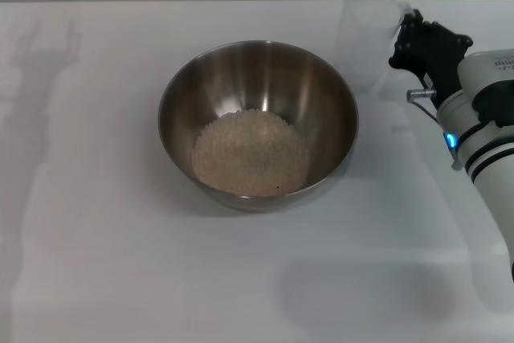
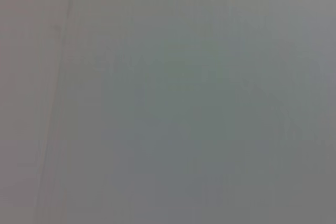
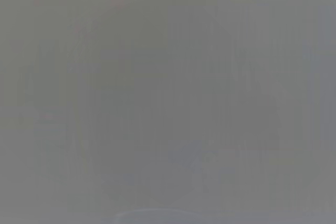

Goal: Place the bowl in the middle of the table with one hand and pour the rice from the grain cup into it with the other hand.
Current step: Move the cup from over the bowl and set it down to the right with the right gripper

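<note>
With rice [image 1: 250, 153] in the bowl [image 1: 181, 98], we judge the light, slippery cup [image 1: 368, 42] beside it best gripped mid-wall; right gripper [image 1: 405, 38] touches it, closure indiscernible.

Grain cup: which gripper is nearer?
Right. The right gripper is at the grain cup, against its right side, beyond the bowl. The left gripper is out of the head view; only its shadow falls on the table far left.
</note>
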Controlling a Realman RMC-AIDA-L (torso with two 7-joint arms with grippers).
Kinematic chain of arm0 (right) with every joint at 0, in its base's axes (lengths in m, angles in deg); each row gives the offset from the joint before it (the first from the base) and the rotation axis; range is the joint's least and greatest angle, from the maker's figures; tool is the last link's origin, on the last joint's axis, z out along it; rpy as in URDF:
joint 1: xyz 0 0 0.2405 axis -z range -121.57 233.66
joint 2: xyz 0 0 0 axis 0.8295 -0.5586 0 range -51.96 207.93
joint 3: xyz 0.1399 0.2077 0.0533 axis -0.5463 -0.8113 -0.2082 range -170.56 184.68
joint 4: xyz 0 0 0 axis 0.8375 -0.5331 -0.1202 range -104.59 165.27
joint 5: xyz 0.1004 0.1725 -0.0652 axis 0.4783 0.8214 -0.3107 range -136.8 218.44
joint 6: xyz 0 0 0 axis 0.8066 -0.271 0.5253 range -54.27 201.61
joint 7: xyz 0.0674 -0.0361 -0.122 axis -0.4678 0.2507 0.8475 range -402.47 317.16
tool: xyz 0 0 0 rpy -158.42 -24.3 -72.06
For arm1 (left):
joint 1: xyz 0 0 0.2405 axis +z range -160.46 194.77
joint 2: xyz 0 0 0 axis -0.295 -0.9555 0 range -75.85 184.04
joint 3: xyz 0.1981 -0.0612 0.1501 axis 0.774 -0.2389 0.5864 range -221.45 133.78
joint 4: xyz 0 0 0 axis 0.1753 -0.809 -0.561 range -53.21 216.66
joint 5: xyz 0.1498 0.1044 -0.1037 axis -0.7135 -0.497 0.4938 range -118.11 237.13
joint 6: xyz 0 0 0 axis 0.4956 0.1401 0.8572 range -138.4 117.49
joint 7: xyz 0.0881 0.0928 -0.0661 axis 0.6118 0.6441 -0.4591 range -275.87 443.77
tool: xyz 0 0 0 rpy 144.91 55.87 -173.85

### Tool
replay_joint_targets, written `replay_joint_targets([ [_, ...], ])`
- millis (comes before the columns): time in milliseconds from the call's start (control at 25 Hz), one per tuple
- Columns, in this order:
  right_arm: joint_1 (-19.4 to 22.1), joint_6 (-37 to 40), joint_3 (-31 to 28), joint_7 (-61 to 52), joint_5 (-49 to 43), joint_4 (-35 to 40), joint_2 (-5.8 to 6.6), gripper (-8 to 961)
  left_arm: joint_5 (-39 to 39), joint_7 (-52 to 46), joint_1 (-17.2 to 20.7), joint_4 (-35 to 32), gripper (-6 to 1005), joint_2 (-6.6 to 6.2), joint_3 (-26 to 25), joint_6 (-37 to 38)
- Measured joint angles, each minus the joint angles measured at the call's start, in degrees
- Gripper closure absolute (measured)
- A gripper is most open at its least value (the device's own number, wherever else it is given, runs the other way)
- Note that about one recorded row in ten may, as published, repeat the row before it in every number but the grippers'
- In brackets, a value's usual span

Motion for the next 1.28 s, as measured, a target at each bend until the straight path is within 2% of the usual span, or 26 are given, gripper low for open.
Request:
replay_joint_targets([
  [440,-0.6,-5.6,-0.1,-3.0,0.7,2.2,-0.02,940,0.0,0.1,0.1,0.0,450,0.25,0.0,0.4],
  [960,-0.6,-6.1,0.6,-4.0,0.4,3.3,-0.01,942,0.0,0.1,0.8,0.3,450,0.48,0.0,1.6],
  [1200,-0.8,-6.2,2.0,-4.0,0.2,3.4,0.21,884,0.0,0.0,1.0,0.3,449,0.52,0.0,1.8],
  [1280,-0.8,-6.1,2.9,-4.0,0.2,3.4,0.25,826,0.0,0.1,1.1,0.3,449,0.54,0.0,2.0],
])
